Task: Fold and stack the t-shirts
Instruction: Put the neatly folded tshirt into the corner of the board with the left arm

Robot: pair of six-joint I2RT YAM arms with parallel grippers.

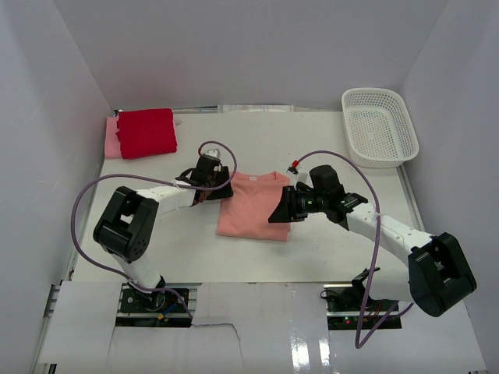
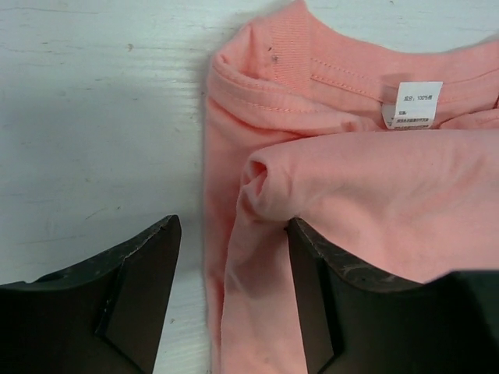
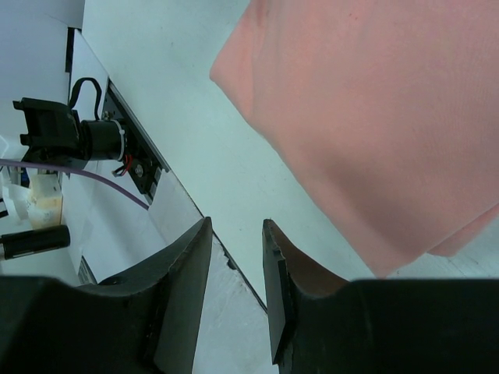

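A salmon t-shirt (image 1: 251,209) lies partly folded in the middle of the table, collar and label toward the back (image 2: 351,93). My left gripper (image 1: 211,189) sits at its left edge, open, with the folded side of the cloth between the fingers (image 2: 234,226) and a gap on the left. My right gripper (image 1: 278,212) hovers at the shirt's right edge, jaws a little apart with only bare table between them (image 3: 236,226); the salmon cloth (image 3: 374,117) lies beside its right finger. A folded red t-shirt (image 1: 146,131) rests on a pale pink one (image 1: 111,142) at the back left.
A white mesh basket (image 1: 380,127) stands at the back right corner. White walls enclose the table on three sides. The table's near edge, with cables and arm hardware (image 3: 70,136), is some way nearer to me than my right gripper.
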